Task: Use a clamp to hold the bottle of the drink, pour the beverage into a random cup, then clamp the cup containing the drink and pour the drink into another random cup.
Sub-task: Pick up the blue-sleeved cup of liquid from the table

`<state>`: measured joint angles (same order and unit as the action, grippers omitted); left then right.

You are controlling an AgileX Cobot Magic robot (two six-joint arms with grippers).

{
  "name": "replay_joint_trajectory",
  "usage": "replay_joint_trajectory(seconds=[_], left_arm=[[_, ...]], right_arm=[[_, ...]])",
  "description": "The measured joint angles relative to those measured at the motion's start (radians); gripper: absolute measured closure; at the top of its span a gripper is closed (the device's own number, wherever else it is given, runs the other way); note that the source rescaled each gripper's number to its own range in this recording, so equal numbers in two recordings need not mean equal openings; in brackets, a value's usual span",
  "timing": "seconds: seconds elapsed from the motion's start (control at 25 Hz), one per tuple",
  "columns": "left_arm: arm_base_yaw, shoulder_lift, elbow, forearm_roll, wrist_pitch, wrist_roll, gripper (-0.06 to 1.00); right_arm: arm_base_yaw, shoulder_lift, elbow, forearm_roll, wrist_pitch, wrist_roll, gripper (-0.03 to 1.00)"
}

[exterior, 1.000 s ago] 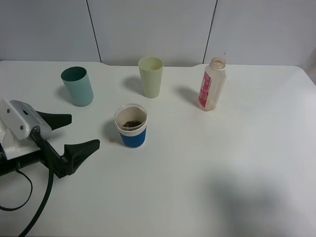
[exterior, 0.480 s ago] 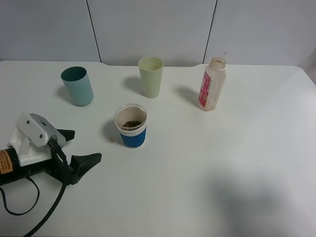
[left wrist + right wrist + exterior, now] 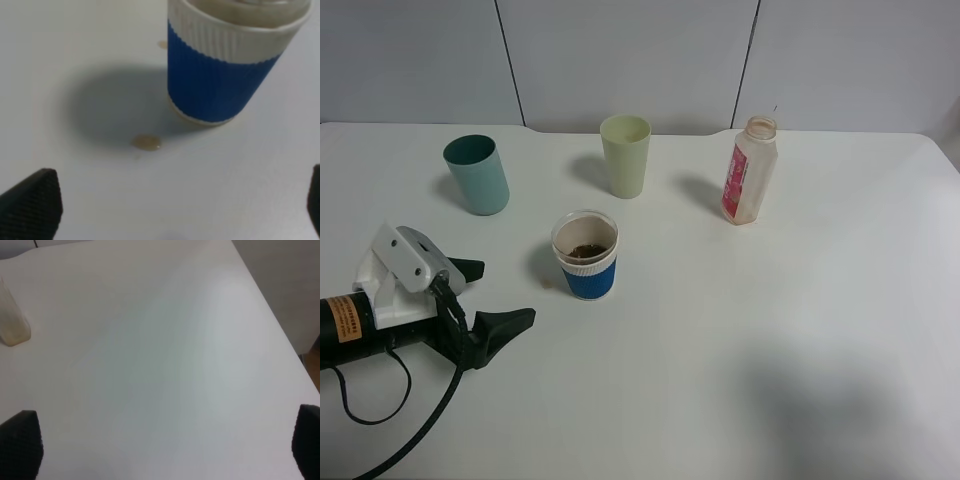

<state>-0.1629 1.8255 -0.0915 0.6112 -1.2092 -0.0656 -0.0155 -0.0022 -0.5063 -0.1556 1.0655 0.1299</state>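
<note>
The blue-sleeved cup (image 3: 587, 256) stands mid-table with a little dark brown beverage (image 3: 586, 250) in its bottom. My left gripper (image 3: 495, 297) lies low just left of it, open, its black fingers (image 3: 508, 326) pointing at the cup with nothing between them. In the left wrist view the cup (image 3: 222, 70) fills the top, ahead of the open left gripper (image 3: 175, 207). The teal cup (image 3: 477, 175) is at the back left. At the back right stands the bottle (image 3: 750, 170) with its red label. The right wrist view shows the open right gripper (image 3: 162, 445) and the bottle's base (image 3: 12, 325).
A pale yellow-green tumbler (image 3: 625, 155) stands at the back between the teal cup and the bottle. A small brown drop (image 3: 146, 142) lies on the white table (image 3: 770, 330) beside the blue-sleeved cup. The table's right edge (image 3: 272, 315) shows in the right wrist view.
My left gripper has slid to the right, closer to the blue-sleeved cup, still open. The cups and the bottle have not moved.
</note>
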Motion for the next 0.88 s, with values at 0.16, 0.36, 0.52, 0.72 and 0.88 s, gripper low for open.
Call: replay_joint_trajectory(seconds=[0.16,0.36,0.52,0.72,0.88], left_arm=[[0.000,0.000,-0.022,0.022,0.000,-0.001,-0.05],[0.000,0.002,-0.075,0.053,0.000,-0.028,-0.06],[0.000,0.002,-0.092,0.060,-0.001,-0.041,-0.06],[0.000,0.023,-0.097,0.062,-0.001,-0.042,-0.06],[-0.028,0.058,-0.133,0.065,0.000,-0.046,-0.06]], right_arm=[[0.000,0.000,0.000,0.000,0.000,0.000,-0.03],[0.000,0.000,0.000,0.000,0.000,0.000,-0.03],[0.000,0.000,0.000,0.000,0.000,0.000,-0.03],[0.000,0.000,0.000,0.000,0.000,0.000,-0.03],[0.000,0.000,0.000,0.000,0.000,0.000,-0.03]])
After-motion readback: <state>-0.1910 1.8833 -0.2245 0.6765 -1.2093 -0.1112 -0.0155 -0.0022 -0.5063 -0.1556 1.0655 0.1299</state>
